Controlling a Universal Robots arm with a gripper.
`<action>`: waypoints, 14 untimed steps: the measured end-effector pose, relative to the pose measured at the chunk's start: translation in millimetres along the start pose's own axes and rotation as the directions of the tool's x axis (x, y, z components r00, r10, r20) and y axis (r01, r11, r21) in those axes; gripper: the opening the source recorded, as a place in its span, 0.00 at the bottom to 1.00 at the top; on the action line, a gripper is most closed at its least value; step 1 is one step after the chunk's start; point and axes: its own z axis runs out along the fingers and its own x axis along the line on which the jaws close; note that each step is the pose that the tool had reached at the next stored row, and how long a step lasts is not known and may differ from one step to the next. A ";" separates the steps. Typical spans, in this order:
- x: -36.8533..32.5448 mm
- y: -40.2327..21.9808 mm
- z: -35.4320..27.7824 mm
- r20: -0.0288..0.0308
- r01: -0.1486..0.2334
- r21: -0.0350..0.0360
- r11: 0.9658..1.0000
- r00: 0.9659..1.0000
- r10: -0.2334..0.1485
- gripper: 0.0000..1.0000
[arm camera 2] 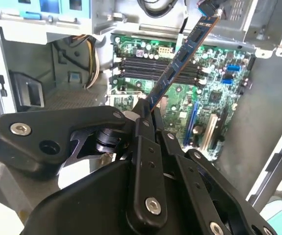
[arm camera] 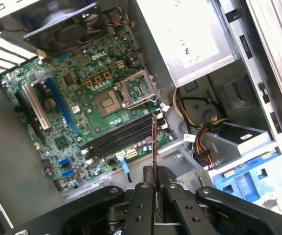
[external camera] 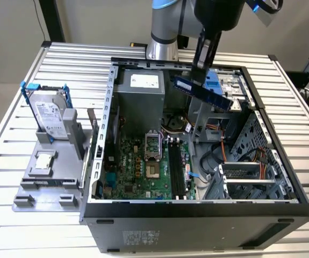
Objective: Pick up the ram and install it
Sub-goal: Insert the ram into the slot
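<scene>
The ram (external camera: 205, 93) is held in the air above the open computer case (external camera: 110, 107), pinched between the closed fingers (arm camera 2: 143, 147) of the gripper (external camera: 199, 72). In the exterior view it is seen as a long, thin, flat stick with a dark bluish board and a row of dark chips. It is tilted, with its lower end toward the exterior view's right. It hangs over the back of the case, beside the grey power supply (external camera: 139, 94). In the second wrist view the ram (arm camera 2: 180, 58) is shown reaching out from the gripper (arm camera 2: 145, 111), its black chips lined along the board. In the first wrist view the ram (arm camera: 154, 147) is seen edge-on as a thin line. The green motherboard (external camera: 138, 166) lies below, and its black slots (external camera: 178, 169) are well apart from the ram. The case stands on a slatted desk (external camera: 79, 59).
</scene>
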 end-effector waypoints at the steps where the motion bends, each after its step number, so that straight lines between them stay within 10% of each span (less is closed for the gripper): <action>1: 0.0 0.0 0.0 0.000 -0.016 0.001 1.000 1.000 0.016 0.00; 8: 0.0 0.0 0.1 0.002 -0.129 0.005 0.992 0.992 0.129 0.00; 14: 0.0 0.0 0.1 0.003 -0.223 0.008 0.975 0.975 0.223 0.00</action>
